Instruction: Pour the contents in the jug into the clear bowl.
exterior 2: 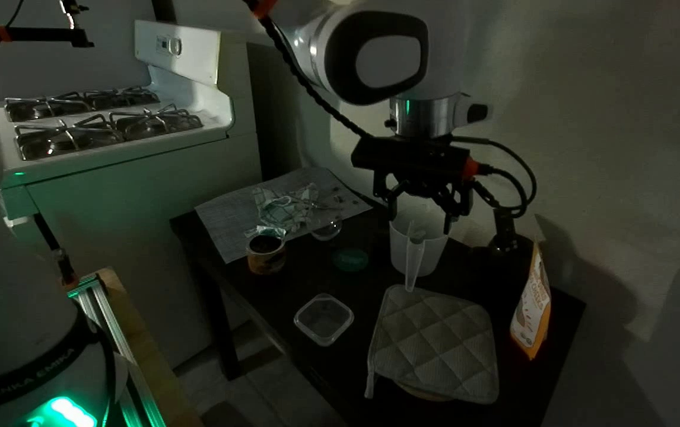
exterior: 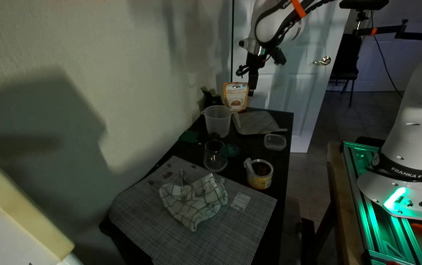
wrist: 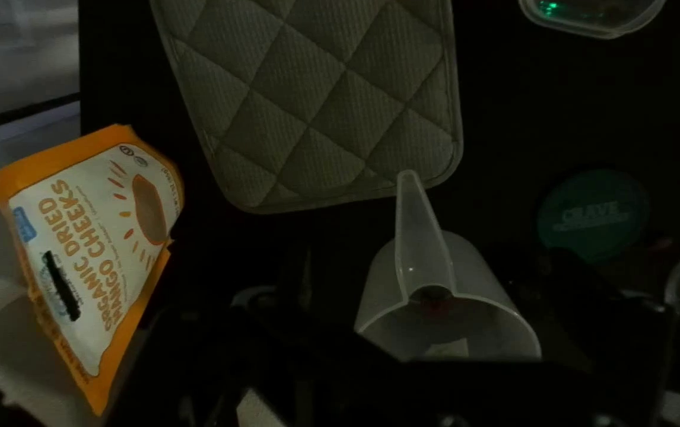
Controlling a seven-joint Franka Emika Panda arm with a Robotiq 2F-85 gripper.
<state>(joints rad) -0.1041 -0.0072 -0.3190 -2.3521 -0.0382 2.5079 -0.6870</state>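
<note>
A translucent jug (exterior: 217,121) stands upright on the dark table, its handle (exterior 2: 413,261) toward the quilted pad. Looking into it in the wrist view, the jug (wrist: 473,273) shows a small reddish patch and a pale patch low inside; what they are is unclear. The clear bowl (exterior 2: 323,320), low and squarish with a pale rim, sits near the table edge; only part of the bowl (wrist: 592,26) enters the wrist view. My gripper (exterior 2: 420,224) is open, pointing down, with nothing held. In an exterior view the gripper (exterior: 252,91) hangs higher than the jug and off to one side.
Near the jug are a quilted pad (exterior 2: 441,344), an orange mango pouch (wrist: 91,255), a green lid (wrist: 592,213) and a round glass (exterior: 215,158). A can (exterior: 260,176) with its lid peeled back stands by a placemat (exterior: 218,232) bearing a checked cloth (exterior: 192,206).
</note>
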